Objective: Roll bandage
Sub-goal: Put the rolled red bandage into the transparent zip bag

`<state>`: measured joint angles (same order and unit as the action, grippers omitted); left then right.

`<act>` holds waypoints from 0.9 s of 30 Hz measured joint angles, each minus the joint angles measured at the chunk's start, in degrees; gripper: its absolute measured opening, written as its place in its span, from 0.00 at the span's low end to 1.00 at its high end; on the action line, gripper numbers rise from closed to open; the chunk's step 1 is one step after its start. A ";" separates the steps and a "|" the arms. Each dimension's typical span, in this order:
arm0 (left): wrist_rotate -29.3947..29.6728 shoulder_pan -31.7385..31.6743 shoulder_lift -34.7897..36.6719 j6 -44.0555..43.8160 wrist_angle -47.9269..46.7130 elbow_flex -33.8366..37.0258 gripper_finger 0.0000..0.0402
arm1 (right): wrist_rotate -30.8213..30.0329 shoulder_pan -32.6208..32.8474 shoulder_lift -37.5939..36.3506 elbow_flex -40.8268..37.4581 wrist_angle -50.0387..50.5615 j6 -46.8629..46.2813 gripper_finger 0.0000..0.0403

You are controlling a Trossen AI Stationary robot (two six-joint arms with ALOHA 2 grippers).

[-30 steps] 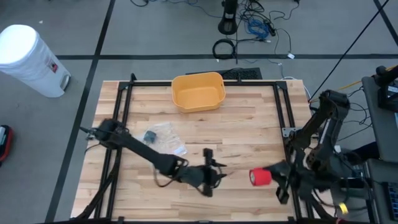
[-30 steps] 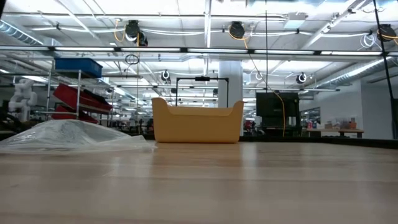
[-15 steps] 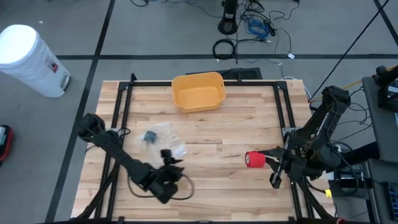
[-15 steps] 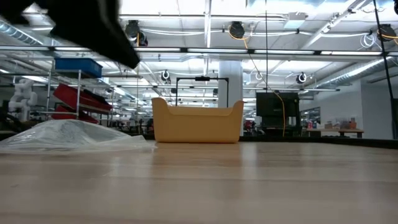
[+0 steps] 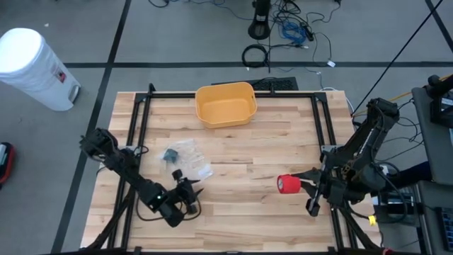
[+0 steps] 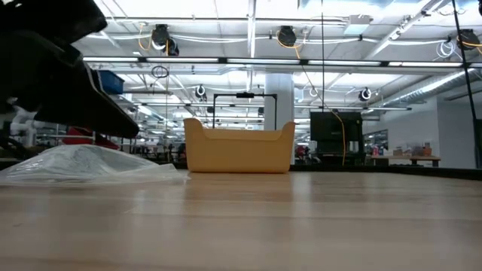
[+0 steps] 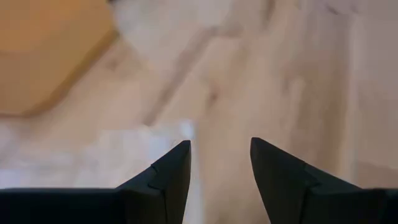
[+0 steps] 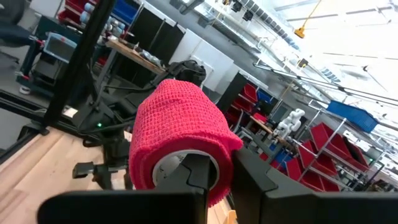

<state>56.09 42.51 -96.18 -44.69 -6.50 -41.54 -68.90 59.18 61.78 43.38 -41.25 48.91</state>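
Observation:
A red bandage roll (image 5: 288, 183) hangs above the table's right side, with my right gripper (image 5: 301, 183) shut on it. In the right wrist view the roll (image 8: 177, 134) shows its woven red wrap and a pale core. My left gripper (image 5: 185, 185) hovers low over the table's near left part. It is open, with only bare wood between its fingers (image 7: 219, 144), and it points past a clear plastic bag (image 5: 190, 159) lying flat on the wood. The left arm shows as a dark shape (image 6: 53, 68) in the low view. My right gripper holds the roll by its near open end (image 8: 214, 183). One finger (image 8: 189, 177) seems to stand in the pale core and the other (image 8: 255, 180) outside, with the red wall between them. The fingers come about level from the table's right side. The roll is lifted clear of the table.
A yellow bin (image 5: 225, 103) stands at the table's far middle edge. The plastic bag holds a small grey-blue item (image 5: 170, 155). A black frame (image 5: 141, 127) runs along the table's sides. Bare wood lies between the two grippers.
My left gripper has swung from the near middle toward the table's left edge, sunk lower and rolled about its wrist, staying open. My right gripper has carried the roll a little toward the far edge and then kept still.

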 joint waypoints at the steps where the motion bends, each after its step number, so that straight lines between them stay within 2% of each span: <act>1: -1.98 -0.37 0.00 -0.02 0.00 -0.38 0.43 | 0.00 0.00 0.00 0.00 -0.03 0.01 0.08; 5: -5.07 -1.62 0.00 0.34 -0.26 -1.11 0.43 | -0.02 0.00 0.00 0.00 0.01 0.03 0.08; 11: -7.85 -2.83 0.00 0.09 -6.98 -1.11 0.44 | -0.02 0.02 0.00 -0.02 1.08 -0.69 0.08; 19: -8.63 -4.21 -0.16 0.50 -7.96 -1.12 0.55 | -0.03 0.04 0.00 -0.02 1.07 -0.44 0.08; 23: -11.07 -4.41 -1.48 0.15 -7.77 -1.14 0.57 | -0.04 0.04 0.00 -0.02 1.07 -0.41 0.08; 27: -10.24 -4.45 -3.19 0.15 -8.19 -1.16 0.57 | -0.04 0.04 0.00 -0.02 1.07 -0.43 0.08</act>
<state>45.85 38.06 -99.37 -44.53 -14.69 -42.70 -68.95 59.22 61.78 43.35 -40.19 48.49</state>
